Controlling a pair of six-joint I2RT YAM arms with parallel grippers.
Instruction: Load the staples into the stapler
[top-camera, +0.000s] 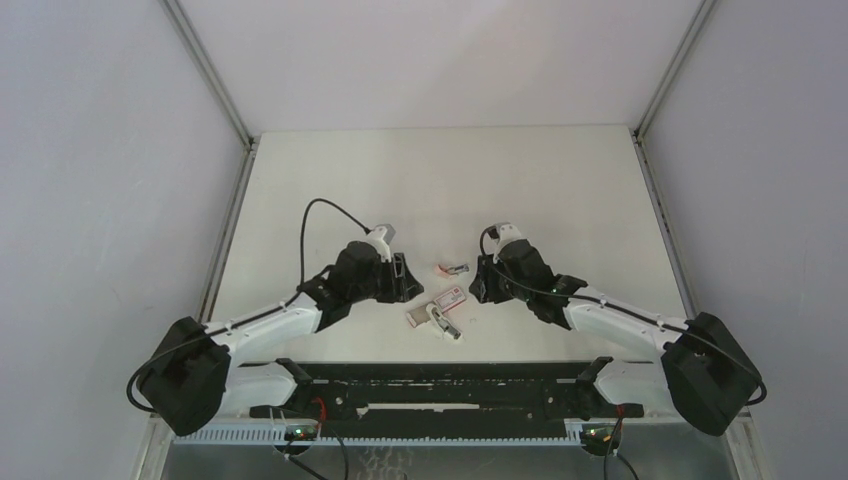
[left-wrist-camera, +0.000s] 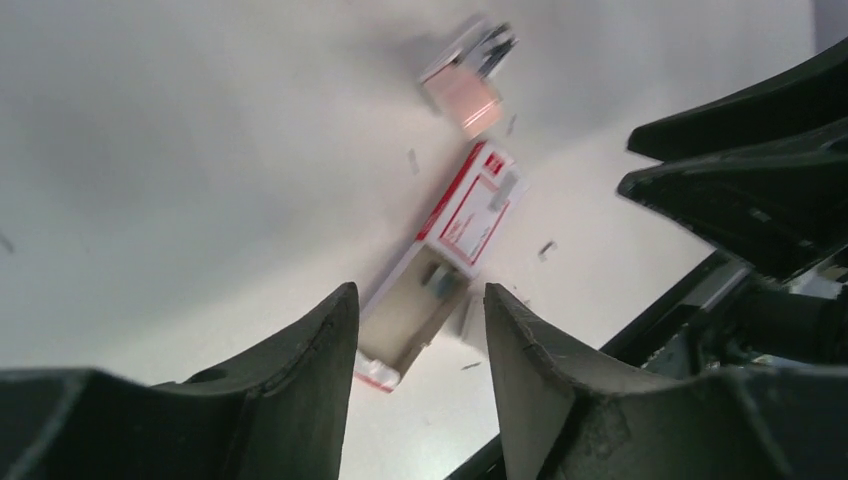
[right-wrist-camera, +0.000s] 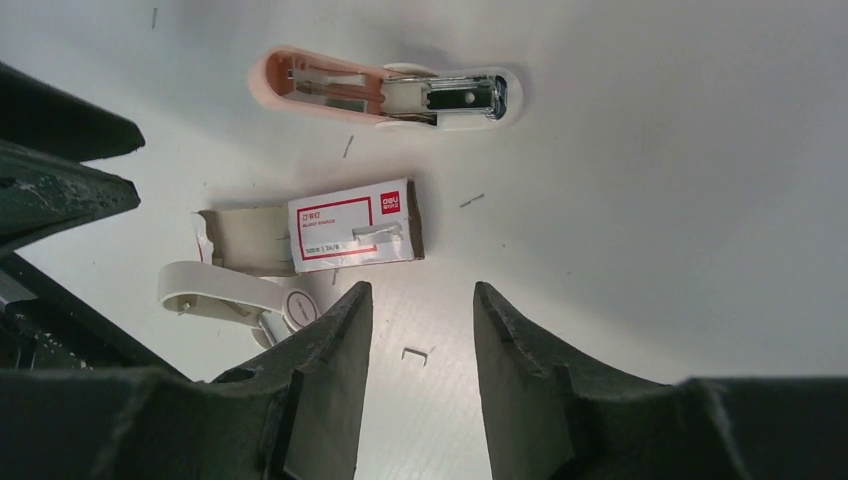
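A small pink and white stapler (top-camera: 455, 268) lies on its side on the table, its metal channel showing in the right wrist view (right-wrist-camera: 385, 90). A red and white staple box (top-camera: 440, 303) lies nearer, its cardboard tray slid partly out (right-wrist-camera: 355, 232). A short strip of staples (right-wrist-camera: 377, 231) rests on the box. My left gripper (top-camera: 402, 278) is open and empty, just left of the box (left-wrist-camera: 455, 230). My right gripper (top-camera: 477, 282) is open and empty, to the right of the stapler and box. The left wrist view is blurred.
A second, white stapler with a round label (right-wrist-camera: 230, 292) lies next to the box, towards the arm bases (top-camera: 448, 328). Loose single staples (right-wrist-camera: 414, 354) are scattered on the table. The black rail (top-camera: 440, 385) runs along the near edge.
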